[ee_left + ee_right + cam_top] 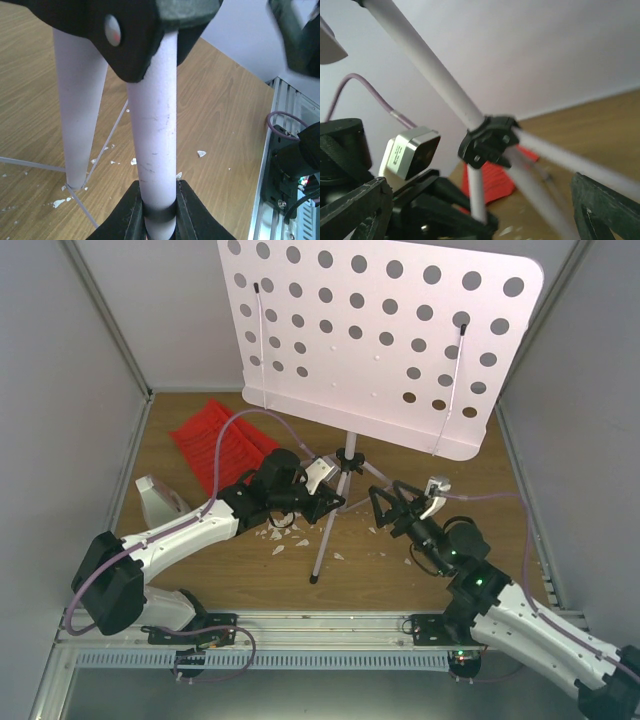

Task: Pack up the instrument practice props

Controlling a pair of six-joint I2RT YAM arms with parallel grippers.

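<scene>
Left gripper, reaching forward, clamps tripod leg | right gripper agape, empty

The wooden table carries red ribbed sheets and a white metronome on its left. The tripod legs stand mid-table among white crumbs.

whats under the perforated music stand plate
White tripod legs meeting at a black hub, with white crumbs on the wooden table. The left fingers clamp one leg. The plate hides the upper pole and the table's back strip.
</scene>
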